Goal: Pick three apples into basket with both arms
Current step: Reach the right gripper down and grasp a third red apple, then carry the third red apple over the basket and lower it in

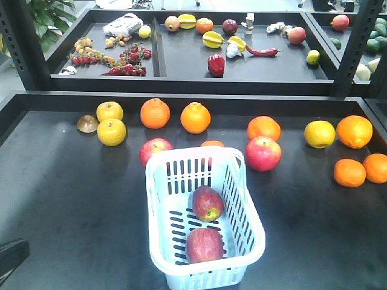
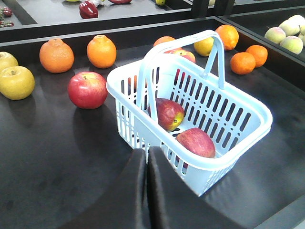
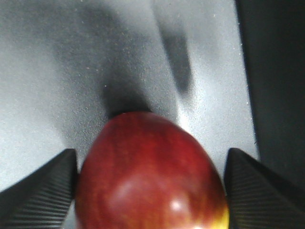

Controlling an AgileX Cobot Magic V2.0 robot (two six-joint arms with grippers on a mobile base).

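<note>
While the left arm's dark gripper sits low with its jaws pressed together and empty, the pale blue-white slotted plastic basket stands just ahead of it and slightly right, handle raised — apparently parked within reach of both arms. Two dark red apples with yellow-green patches lie on its slotted floor, one beyond the other. A red apple rests on the black table ahead and left of that gripper. The right gripper holds a third dark red apple between its ribbed fingers — left pad touching, right side barely gapped. Judging by this, the last delivery remains.
</note>
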